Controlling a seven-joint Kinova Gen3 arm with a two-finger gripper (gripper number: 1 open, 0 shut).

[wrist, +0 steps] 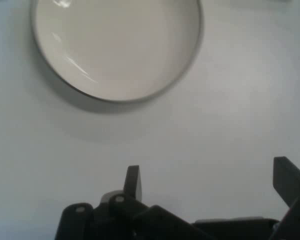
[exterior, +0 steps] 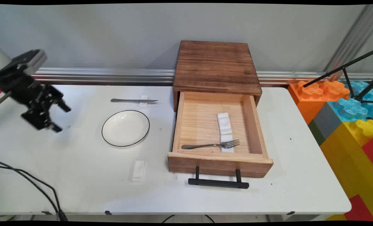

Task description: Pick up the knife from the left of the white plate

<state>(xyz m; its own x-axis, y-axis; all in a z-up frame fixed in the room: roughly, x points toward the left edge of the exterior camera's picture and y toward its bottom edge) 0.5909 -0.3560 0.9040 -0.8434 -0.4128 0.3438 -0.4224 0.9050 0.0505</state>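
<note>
Black two-finger gripper (exterior: 61, 118) above the left part of the white bench (exterior: 79, 185), fingers spread wide, nothing between them; it points right, toward the plate. Nearest thing: round white plate with thin dark rim (exterior: 125, 128) (wrist: 117, 47), flat on the bench. Beyond the plate, a metal knife (exterior: 133, 100) lies left-right, blade on a small white rest (exterior: 143, 101). Another white rest (exterior: 138, 170) nearer the front edge. Right of the plate, a wooden box with open drawer (exterior: 219, 163); inside, a metal fork (exterior: 211, 145), tines right, across a long white rest (exterior: 225, 131).

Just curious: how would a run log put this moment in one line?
gripper: open, empty, above table | nearest: plate | drawer: open, fork inside
</note>
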